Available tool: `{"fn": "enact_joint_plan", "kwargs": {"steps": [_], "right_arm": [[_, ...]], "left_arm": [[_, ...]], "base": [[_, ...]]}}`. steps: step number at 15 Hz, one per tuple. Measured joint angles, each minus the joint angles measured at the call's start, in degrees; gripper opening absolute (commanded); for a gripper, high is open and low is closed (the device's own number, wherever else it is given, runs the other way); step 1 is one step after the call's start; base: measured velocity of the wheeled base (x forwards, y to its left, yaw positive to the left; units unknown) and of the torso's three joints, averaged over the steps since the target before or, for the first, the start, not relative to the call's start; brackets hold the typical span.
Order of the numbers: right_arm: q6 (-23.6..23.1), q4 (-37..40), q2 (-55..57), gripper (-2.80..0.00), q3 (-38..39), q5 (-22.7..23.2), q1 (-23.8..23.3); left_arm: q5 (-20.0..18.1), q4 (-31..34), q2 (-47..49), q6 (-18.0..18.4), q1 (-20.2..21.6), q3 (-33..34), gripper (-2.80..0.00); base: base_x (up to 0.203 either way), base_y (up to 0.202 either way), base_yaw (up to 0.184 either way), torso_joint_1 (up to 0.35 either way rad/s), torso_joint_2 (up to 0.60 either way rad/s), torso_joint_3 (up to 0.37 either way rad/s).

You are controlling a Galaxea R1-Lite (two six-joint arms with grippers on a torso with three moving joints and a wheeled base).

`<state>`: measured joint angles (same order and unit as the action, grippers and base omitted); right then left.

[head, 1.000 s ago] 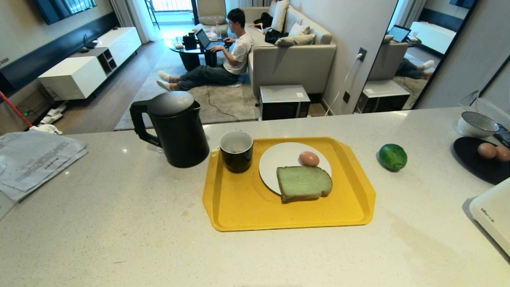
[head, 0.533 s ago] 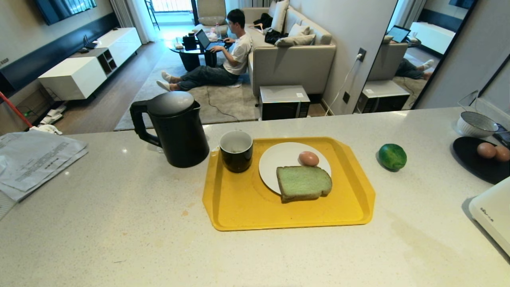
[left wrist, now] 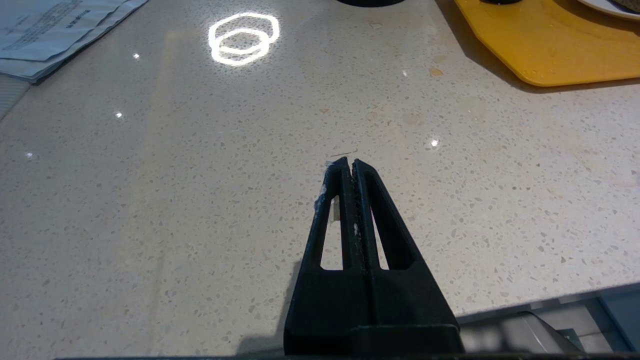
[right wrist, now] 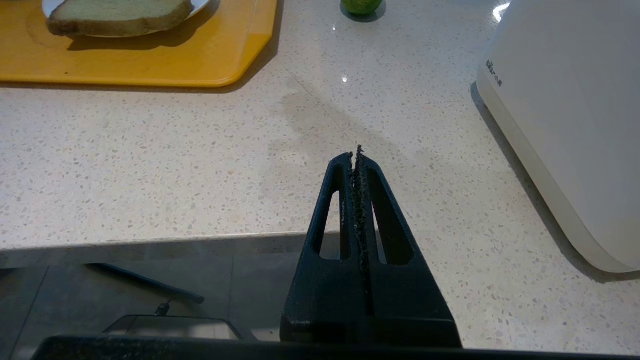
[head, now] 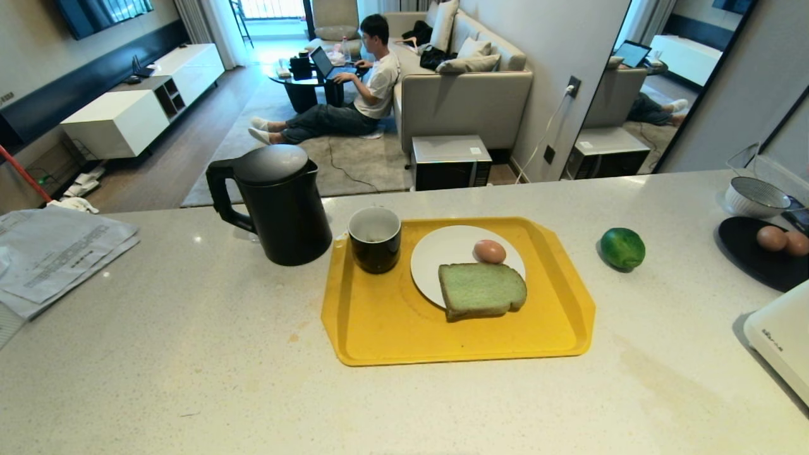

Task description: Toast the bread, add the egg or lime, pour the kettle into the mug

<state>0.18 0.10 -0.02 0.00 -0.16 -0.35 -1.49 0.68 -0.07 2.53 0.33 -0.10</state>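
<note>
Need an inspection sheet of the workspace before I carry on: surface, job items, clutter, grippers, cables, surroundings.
Surface: speckled counter, faint stains.
Job's things: bread and egg on white plate; mug on yellow tray; kettle left of tray; lime right of it.
Clutter: papers, striped bowl, black plate with eggs, white appliance.
Grippers: left gripper and right gripper shut, empty, at near edge.
Cables: nothing seen on counter.
Surroundings: person on floor beyond.

Pale speckled stone counter [head: 189, 354] set before an open living room. Wooden floor covered by a grey rug [head: 354, 164]. Beige sofa [head: 464, 95] piled with cushions; white low cabinets [head: 120, 120] ranged along the left wall. Tall mirror [head: 657, 82] leaned at the right. Daylight admitted through a far window [head: 272, 7].
</note>
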Motion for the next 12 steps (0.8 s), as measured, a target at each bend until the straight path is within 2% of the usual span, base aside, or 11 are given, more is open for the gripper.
{"fn": "enact_joint_plan", "kwargs": {"steps": [4, 8, 12], "right_arm": [[-0.4, 0.0, 0.0, -2.80, 0.0, 0.2, 0.0], [-9.2, 0.1, 0.0, -2.80, 0.0, 2.4, 0.0], [-9.6, 0.0, 0.0, -2.80, 0.0, 2.6, 0.0]], "left_arm": [[0.0, 0.0, 0.0, 0.0, 0.0, 0.0, -2.80], [0.0, 0.0, 0.0, 0.0, 0.0, 0.0, -2.80], [0.0, 0.0, 0.0, 0.0, 0.0, 0.0, -2.80]], "base": [[0.000, 0.000, 0.000, 0.000, 0.00, 0.000], [0.000, 0.000, 0.000, 0.000, 0.00, 0.000], [0.000, 0.000, 0.000, 0.000, 0.00, 0.000]]}}
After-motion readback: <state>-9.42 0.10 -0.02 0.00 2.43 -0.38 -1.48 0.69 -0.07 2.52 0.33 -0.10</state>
